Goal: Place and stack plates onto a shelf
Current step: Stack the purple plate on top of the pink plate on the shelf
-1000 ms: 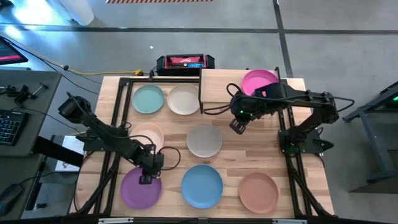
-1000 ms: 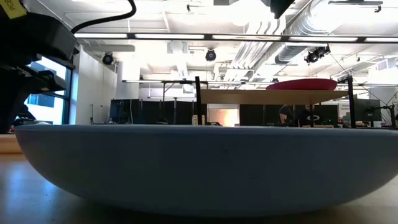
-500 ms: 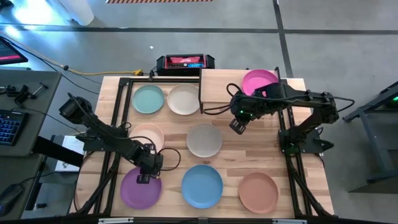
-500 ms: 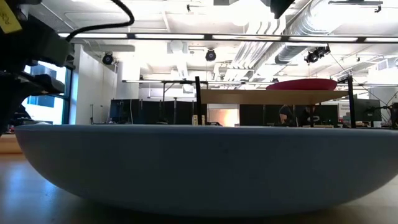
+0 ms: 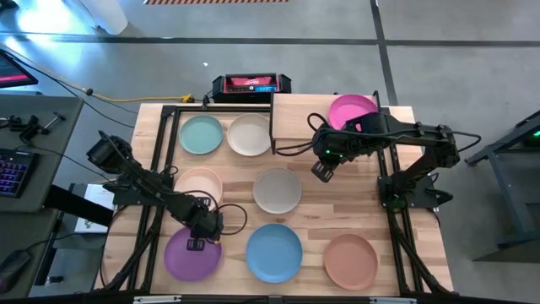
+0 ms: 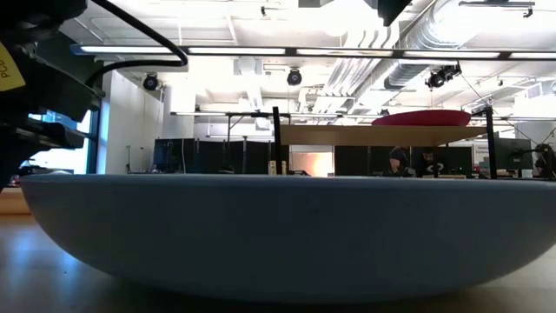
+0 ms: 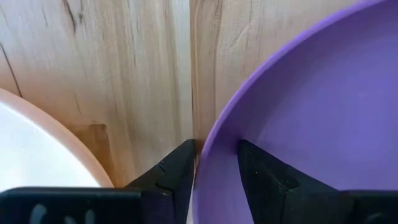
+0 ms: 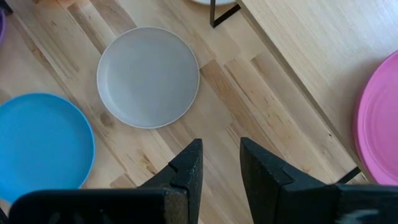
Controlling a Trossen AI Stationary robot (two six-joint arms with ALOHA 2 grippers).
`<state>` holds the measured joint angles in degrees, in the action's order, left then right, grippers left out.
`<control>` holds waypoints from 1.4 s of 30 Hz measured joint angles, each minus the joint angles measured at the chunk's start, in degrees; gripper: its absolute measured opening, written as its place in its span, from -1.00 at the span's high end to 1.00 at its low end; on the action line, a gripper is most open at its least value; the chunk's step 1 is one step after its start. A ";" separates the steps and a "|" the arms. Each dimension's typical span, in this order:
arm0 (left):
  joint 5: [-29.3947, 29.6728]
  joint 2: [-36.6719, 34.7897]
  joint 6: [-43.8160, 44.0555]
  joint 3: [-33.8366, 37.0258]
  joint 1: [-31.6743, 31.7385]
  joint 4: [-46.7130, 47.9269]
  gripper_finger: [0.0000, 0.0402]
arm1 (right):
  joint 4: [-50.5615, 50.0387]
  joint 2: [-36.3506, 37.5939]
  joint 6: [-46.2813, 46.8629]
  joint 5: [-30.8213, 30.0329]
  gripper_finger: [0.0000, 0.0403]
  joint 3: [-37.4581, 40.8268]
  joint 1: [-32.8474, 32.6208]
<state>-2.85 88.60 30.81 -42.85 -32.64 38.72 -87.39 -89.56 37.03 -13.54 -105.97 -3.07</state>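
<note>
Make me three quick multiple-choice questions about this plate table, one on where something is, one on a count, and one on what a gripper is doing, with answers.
1. Where is the magenta plate?
A. on the shelf
B. on the tabletop by the blue plate
C. in the right gripper

2. How many plates lie on the tabletop, off the shelf?
A. five
B. seven
C. eight

3. What is the left gripper doing?
A. hanging open over the grey plate
B. straddling the purple plate rim, one finger each side
C. carrying the teal plate

Answers: 1 A, the high view shows it on the raised board. 2 B, seven count on the table. 3 B, the left wrist view shows the rim between the fingers.
</note>
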 joint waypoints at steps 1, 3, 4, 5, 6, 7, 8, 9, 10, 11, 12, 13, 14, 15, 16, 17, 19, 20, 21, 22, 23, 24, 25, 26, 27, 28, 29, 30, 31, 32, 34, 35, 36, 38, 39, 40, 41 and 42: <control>0.00 -0.11 0.00 0.00 0.00 0.00 0.48 | 0.00 0.00 -0.01 0.00 0.58 0.00 0.00; -0.03 -0.15 -0.01 0.00 -0.01 0.07 0.57 | 0.00 0.00 -0.01 0.00 0.58 0.00 0.00; -0.06 -0.16 -0.03 0.00 0.00 0.02 0.62 | 0.00 0.00 -0.01 0.00 0.58 0.00 0.00; -0.07 -0.19 -0.18 0.00 0.00 -0.05 0.67 | 0.00 0.00 -0.01 0.00 0.58 0.00 0.00; -0.12 -0.22 -0.46 -0.01 0.00 -0.10 0.73 | 0.00 0.00 -0.01 0.00 0.58 0.00 0.00; -0.25 -0.26 -0.61 -0.07 0.00 -0.11 0.78 | 0.00 0.00 -0.01 0.00 0.58 0.00 0.00; -0.44 -0.36 -0.68 -0.11 0.00 -0.09 0.84 | 0.00 0.00 -0.01 0.00 0.58 0.00 0.00; -0.67 -0.38 -0.66 -0.15 0.00 -0.13 0.88 | 0.00 0.00 -0.01 0.00 0.58 0.00 0.00; -0.86 -0.42 -0.68 -0.17 0.00 -0.15 0.93 | 0.00 0.00 -0.01 0.00 0.58 0.00 0.00; -0.97 -0.44 -0.68 -0.17 -0.02 0.02 0.95 | 0.00 0.00 -0.01 0.00 0.58 0.00 0.00; -1.15 -0.41 -0.68 -0.17 -0.01 -0.06 0.97 | 0.00 0.00 -0.01 0.00 0.58 0.00 0.00; -1.50 -0.38 -0.68 -0.17 0.00 -0.12 0.97 | 0.00 0.00 -0.01 0.00 0.58 0.00 0.00; -1.65 -0.37 -0.66 -0.15 0.00 -0.15 0.97 | 0.00 0.00 -0.01 -0.02 0.58 0.00 0.00; -1.70 -0.35 -0.64 -0.15 0.00 -0.14 0.97 | 0.00 0.00 -0.01 0.00 0.58 0.00 0.00; -1.73 -0.36 -0.63 -0.15 0.00 -0.15 0.97 | 0.00 0.00 -0.01 -0.01 0.58 0.00 0.00; -1.80 -0.41 -0.64 -0.13 0.00 -0.13 0.98 | 0.00 0.00 -0.01 -0.02 0.58 0.00 0.00; -1.91 -0.86 -0.64 -0.11 0.00 -0.20 0.98 | 0.00 0.00 -0.01 -0.01 0.58 0.00 0.00; -2.02 -1.31 -0.45 -0.05 0.00 -0.16 0.98 | 0.00 0.00 0.00 -0.01 0.58 0.00 0.00; -2.04 -1.77 -0.35 -0.04 0.00 -0.15 0.99 | 0.00 0.00 -0.01 0.00 0.58 0.00 0.00; -2.07 -2.28 -0.03 0.03 0.00 -0.12 0.99 | 0.00 0.00 0.01 -0.02 0.58 0.00 0.00; -2.16 -2.98 0.42 0.13 0.00 -0.06 0.99 | 0.00 0.00 -0.01 0.00 0.58 0.00 0.00; -2.13 -3.76 0.91 0.14 -0.01 0.11 0.99 | 0.00 0.00 0.01 -0.02 0.58 0.00 0.00; -2.08 -4.58 1.51 0.16 -0.05 0.33 1.00 | 0.00 0.00 0.01 -0.02 0.58 0.00 0.00; -2.02 -5.46 2.17 0.16 -0.07 0.41 1.00 | 0.00 0.00 0.00 -0.01 0.58 0.00 0.00; -1.91 -6.30 2.95 0.16 -0.06 0.55 1.00 | 0.00 0.00 0.01 -0.02 0.58 0.00 0.00; -1.71 -7.10 3.69 0.16 -0.04 0.69 1.00 | 0.01 0.00 0.01 0.00 0.58 0.00 0.00; -1.39 -7.98 4.46 0.16 -0.04 0.82 1.00 | 0.02 0.00 0.01 0.00 0.58 0.00 0.00; -1.02 -8.83 5.14 0.16 -0.04 0.93 1.00 | 0.00 0.00 0.01 0.00 0.58 0.00 0.01; -0.63 -9.66 5.80 0.16 -0.03 0.94 1.00 | 0.00 0.00 0.01 0.00 0.58 0.00 0.00; -0.16 -10.44 6.51 0.16 0.00 0.96 1.00 | 0.00 0.00 0.01 0.00 0.58 0.00 0.00; 0.33 -11.85 7.83 0.16 0.00 0.92 1.00 | 0.01 0.00 0.01 -0.01 0.58 0.00 0.00; 0.69 -12.63 8.37 0.16 0.00 0.92 1.00 | 0.02 0.00 0.01 0.00 0.58 0.00 0.00; 0.87 -13.24 9.13 0.16 0.00 0.85 1.00 | 0.02 0.00 0.01 -0.23 0.58 0.00 0.00; 1.41 -14.44 10.26 0.16 0.00 0.85 1.00 | 0.19 0.00 0.25 -1.72 0.57 0.02 0.00; 1.56 -14.97 11.02 0.16 0.00 0.80 1.00 | 0.29 0.00 0.25 -2.42 0.56 0.01 0.00; 1.82 -15.42 11.70 0.16 0.00 0.80 1.00 | 0.29 0.00 0.14 -2.86 0.55 0.02 0.00; 2.01 -15.87 12.33 0.16 0.01 0.86 1.00 | 0.28 0.00 0.00 -3.00 0.53 0.02 0.00; 2.03 -16.29 12.61 0.16 0.04 0.91 1.00 | 0.28 0.00 0.01 -3.02 0.50 0.02 0.01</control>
<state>-0.82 72.31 43.42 -42.70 -32.61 39.62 -87.11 -89.56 37.04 -16.56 -105.95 -3.06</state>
